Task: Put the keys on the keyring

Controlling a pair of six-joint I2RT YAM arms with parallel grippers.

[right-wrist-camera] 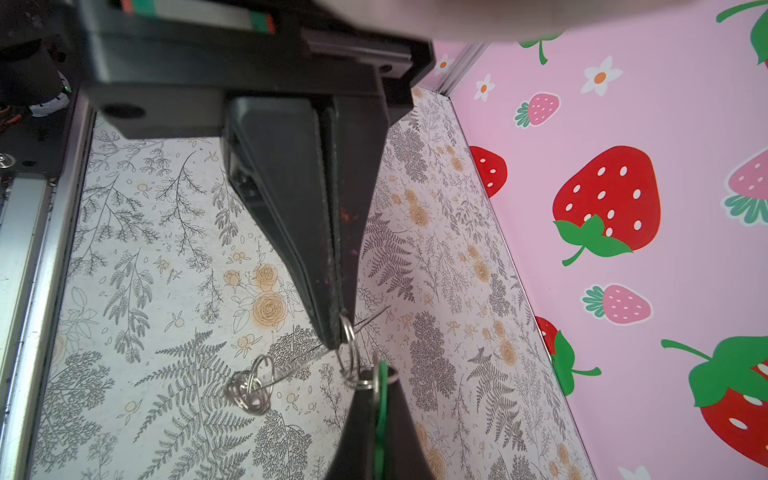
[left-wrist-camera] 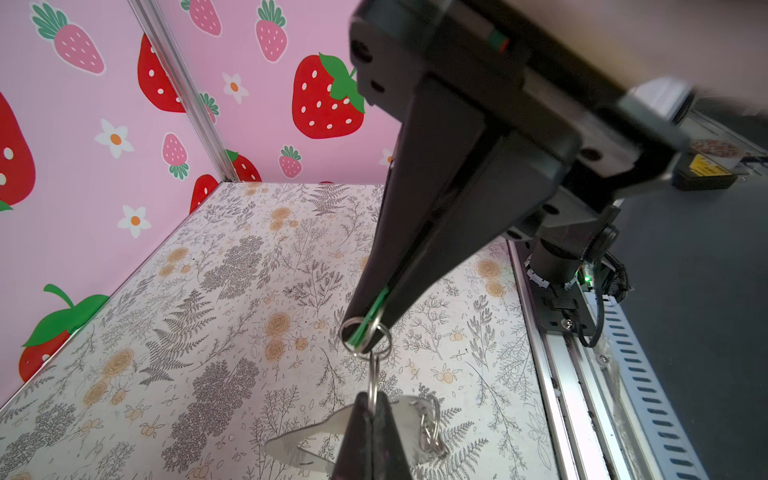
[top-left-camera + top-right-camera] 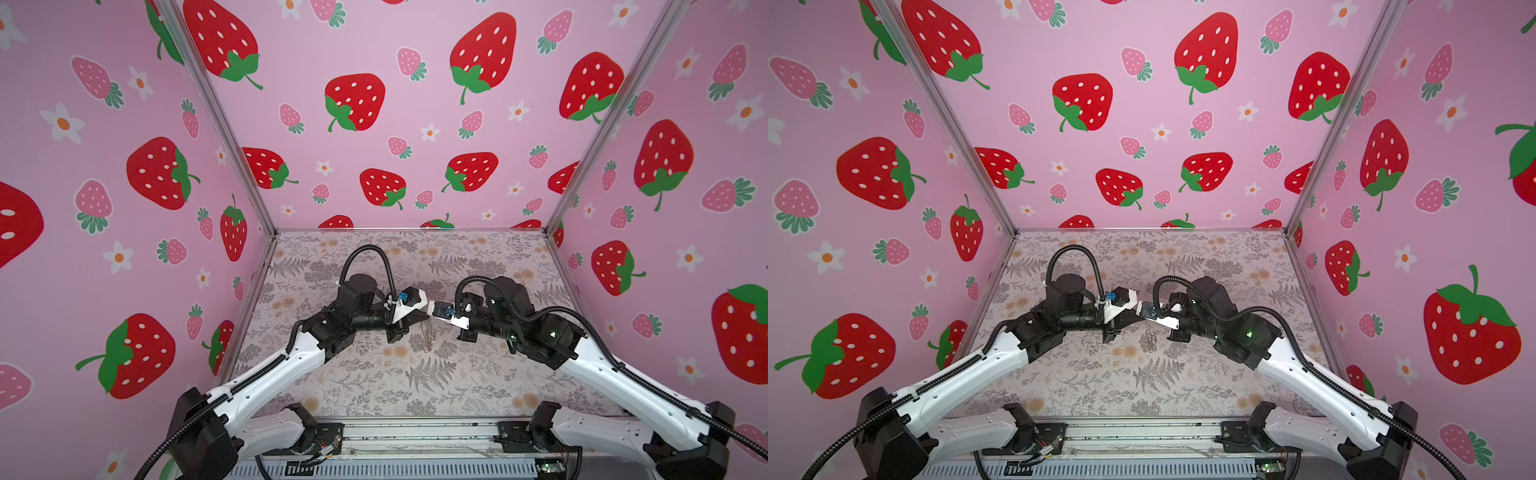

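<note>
Right end effector [image 2: 365, 330] clamps tag [image 2: 370, 316]; left end effector [image 1: 337, 332] pinches ring [image 2: 374, 380] beside tag, keys [image 2: 307, 444] dangling below tag. Threading looks unfinished.

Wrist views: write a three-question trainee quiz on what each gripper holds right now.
1. True or false: the left gripper is shut on the green tag.
2. The right gripper pinches: A the green tag; B a metal ring; C nothing.
3. Fill in: the tag's ring and that metal ring are ___ to each other.

Key: 1 false. 2 A. 3 linked.
</note>
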